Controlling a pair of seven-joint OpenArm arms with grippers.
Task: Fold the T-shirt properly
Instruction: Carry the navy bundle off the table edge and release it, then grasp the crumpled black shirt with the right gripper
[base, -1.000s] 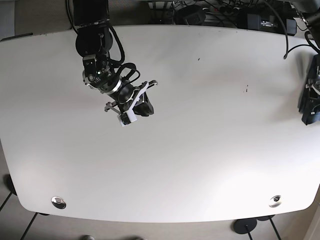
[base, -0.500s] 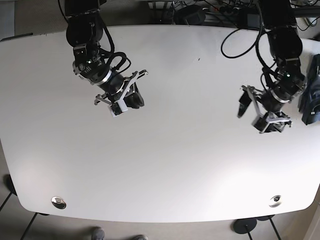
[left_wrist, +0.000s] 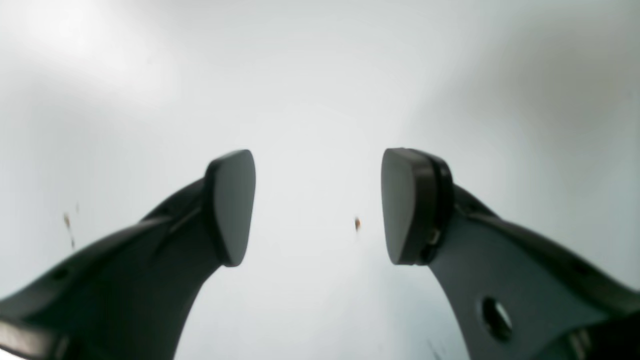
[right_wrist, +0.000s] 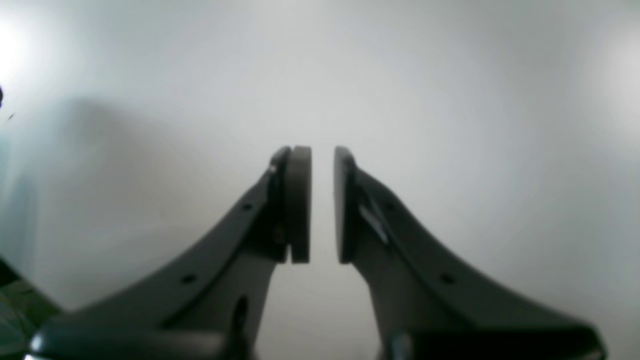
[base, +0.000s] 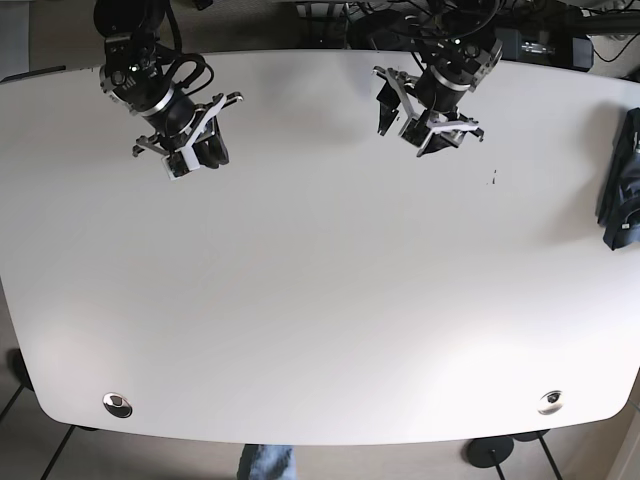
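The dark, folded cloth bundle (base: 620, 180), prob. the T-shirt, lies at the far-right edge of the white oval table (base: 320, 300), partly cut off by the frame and not spread out. Neither arm touches it. What's changed: your left gripper (base: 415, 125) has pulled away from the right side, where it was near the bundle 0.5 s ago, and now sits at the far centre of the table. Its jaws are wide apart w/ nothing between them; only bare tabletop and a small brown speck (left_wrist: 357, 223) show. Your right gripper (base: 200, 155) has also backed off toward the far-left corner, jaws nearly closed w/ a thin gap, holding nothing. So both arms have moved away from the shirt, and it's already folded and put aside.
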